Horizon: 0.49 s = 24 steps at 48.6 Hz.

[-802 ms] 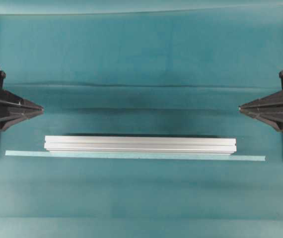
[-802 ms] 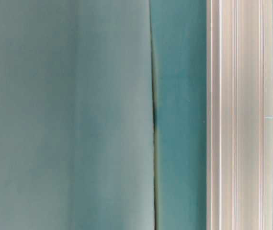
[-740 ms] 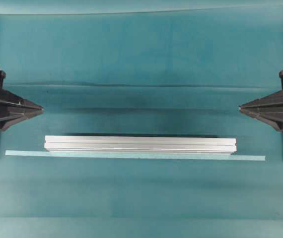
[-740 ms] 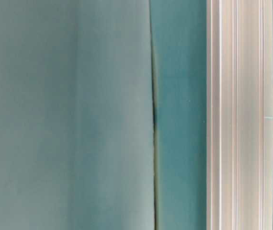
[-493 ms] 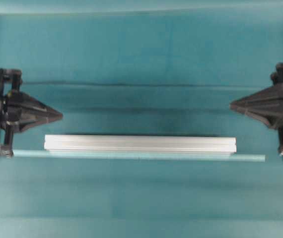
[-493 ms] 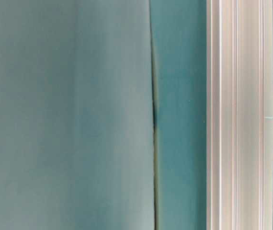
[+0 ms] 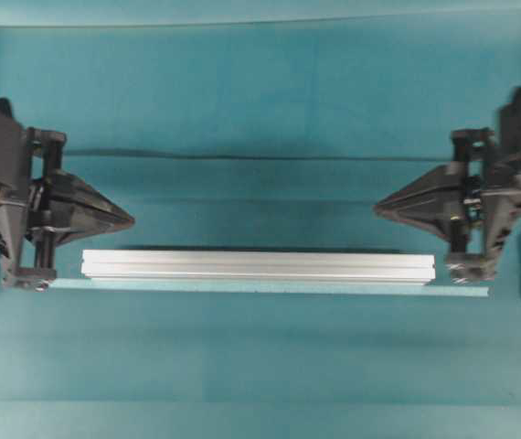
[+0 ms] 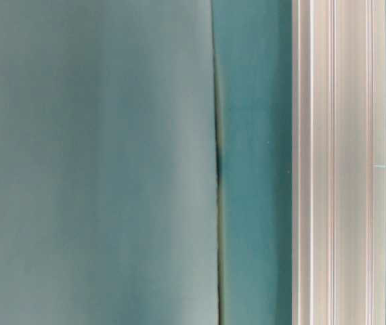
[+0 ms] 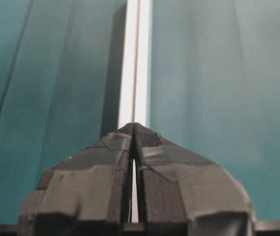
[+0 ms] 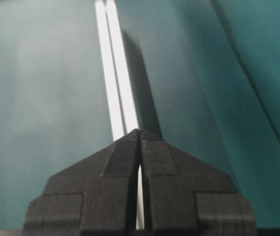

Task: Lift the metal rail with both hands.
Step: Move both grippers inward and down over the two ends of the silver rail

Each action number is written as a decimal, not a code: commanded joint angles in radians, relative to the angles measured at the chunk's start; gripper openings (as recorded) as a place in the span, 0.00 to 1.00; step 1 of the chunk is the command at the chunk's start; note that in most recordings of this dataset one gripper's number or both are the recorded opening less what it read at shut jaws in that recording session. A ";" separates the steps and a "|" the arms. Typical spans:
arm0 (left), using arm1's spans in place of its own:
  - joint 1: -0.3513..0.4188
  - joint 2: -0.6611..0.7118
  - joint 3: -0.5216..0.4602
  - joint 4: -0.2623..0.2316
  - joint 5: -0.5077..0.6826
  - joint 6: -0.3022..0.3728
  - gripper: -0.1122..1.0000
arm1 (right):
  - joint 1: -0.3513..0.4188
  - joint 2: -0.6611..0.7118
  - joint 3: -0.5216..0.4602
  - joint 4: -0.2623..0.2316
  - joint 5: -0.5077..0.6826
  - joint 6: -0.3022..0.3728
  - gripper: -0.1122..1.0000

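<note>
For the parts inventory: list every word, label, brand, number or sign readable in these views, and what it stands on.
None: no readable text anywhere.
The metal rail shows only bare grooves.
The tape strip shows only a tiny tick mark, no lettering.
Both hands are plain black.

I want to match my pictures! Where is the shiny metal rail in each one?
Overhead: metal rail lies across lower middle.
Table-level: it runs top to bottom, right side.
Left wrist: it is top centre.
Right wrist: it is top, left of centre.
Shared landmark: teal cloth.
</note>
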 commanded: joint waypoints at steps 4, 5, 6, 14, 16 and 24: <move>0.006 0.055 -0.067 0.002 0.104 0.002 0.09 | -0.006 0.089 -0.095 0.002 0.118 0.006 0.11; 0.006 0.064 -0.074 0.002 0.118 0.002 0.09 | -0.006 0.109 -0.112 0.002 0.147 0.008 0.11; 0.006 0.072 -0.081 0.000 0.129 0.002 0.09 | -0.006 0.123 -0.126 0.002 0.166 0.008 0.11; 0.011 0.140 -0.138 0.005 0.190 0.011 0.09 | -0.006 0.238 -0.227 0.002 0.331 0.005 0.11; 0.014 0.158 -0.152 0.006 0.206 0.015 0.09 | -0.006 0.268 -0.255 0.002 0.371 0.003 0.11; 0.029 0.229 -0.202 0.008 0.302 0.017 0.09 | -0.005 0.371 -0.364 -0.015 0.520 -0.003 0.11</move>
